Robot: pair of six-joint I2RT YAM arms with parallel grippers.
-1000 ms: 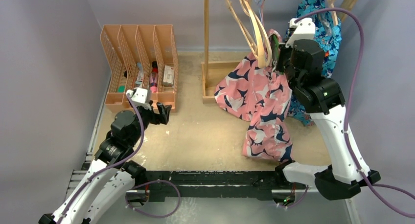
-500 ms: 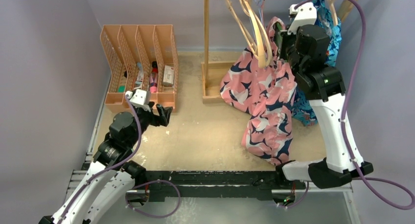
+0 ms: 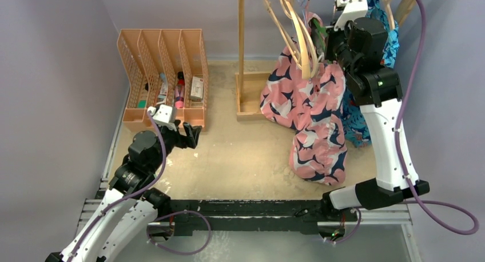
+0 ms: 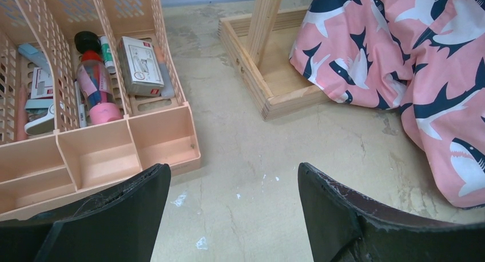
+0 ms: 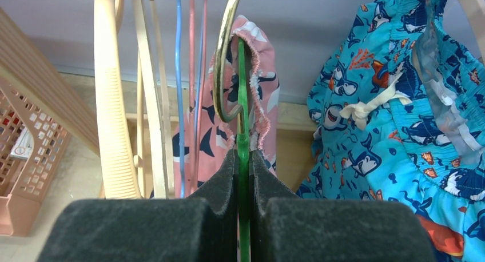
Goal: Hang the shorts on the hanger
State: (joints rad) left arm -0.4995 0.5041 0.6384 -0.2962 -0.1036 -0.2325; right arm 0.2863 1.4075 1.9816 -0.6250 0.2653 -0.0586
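Shorts [image 3: 311, 110] hang far right, draped on hanger [image 5: 243, 73], whose neck right gripper [image 5: 243, 159] clamps between shut fingers, held high by rack [image 3: 241, 44] likely for hooking on, while left gripper [image 4: 233, 173] idles near left, fingers wide apart, empty.

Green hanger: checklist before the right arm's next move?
1. Right gripper shut on green hanger: ok.
2. Shorts draped over the hanger: ok.
3. Shorts' lower hem off the table: cannot tell.
4. Metal hook free of the neighbouring thin hangers: cannot tell.
5. Left gripper open, apart from the shorts: ok.
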